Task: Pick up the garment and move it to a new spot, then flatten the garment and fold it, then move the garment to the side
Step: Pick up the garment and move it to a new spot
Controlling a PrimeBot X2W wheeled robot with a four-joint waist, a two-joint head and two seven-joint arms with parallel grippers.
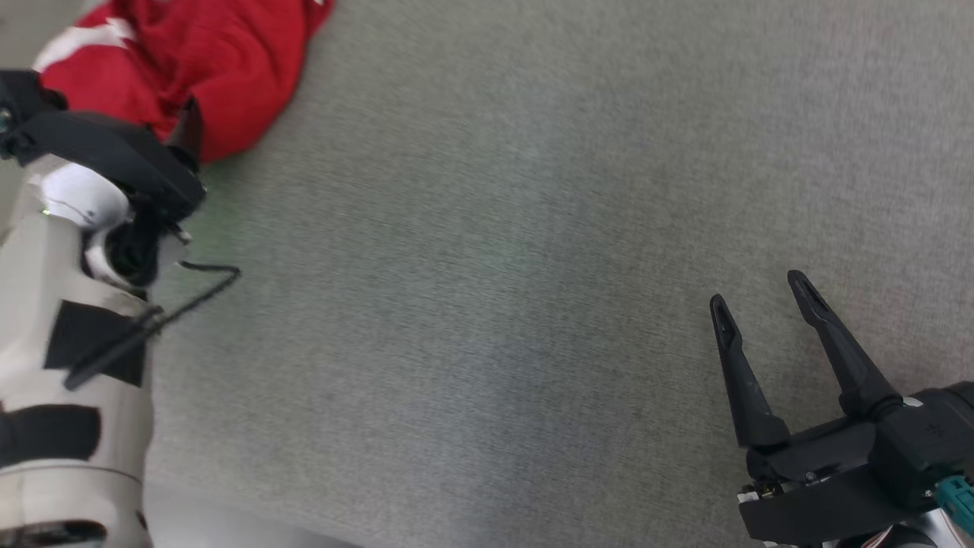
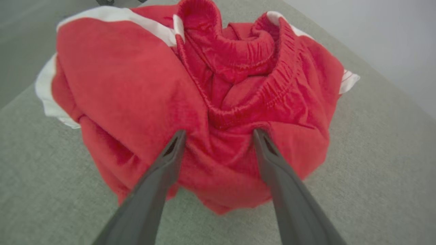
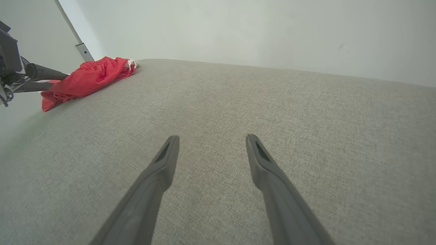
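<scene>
The garment (image 2: 204, 102) is a crumpled pair of red shorts with white side stripes and an elastic waistband, bunched in a heap. In the head view the garment (image 1: 205, 68) lies at the far left corner of the grey fabric surface (image 1: 494, 266). My left gripper (image 2: 219, 132) is open, its two fingertips pressed against the heap's near fold with red cloth between them. My right gripper (image 1: 756, 289) hovers open and empty over bare fabric at the lower right, far from the garment (image 3: 88, 80).
The surface's front edge (image 1: 228, 525) runs along the lower left under my pale left forearm (image 1: 68, 342), which has a loose black cable (image 1: 198, 293). A pale wall (image 3: 238, 30) stands behind the surface's far edge.
</scene>
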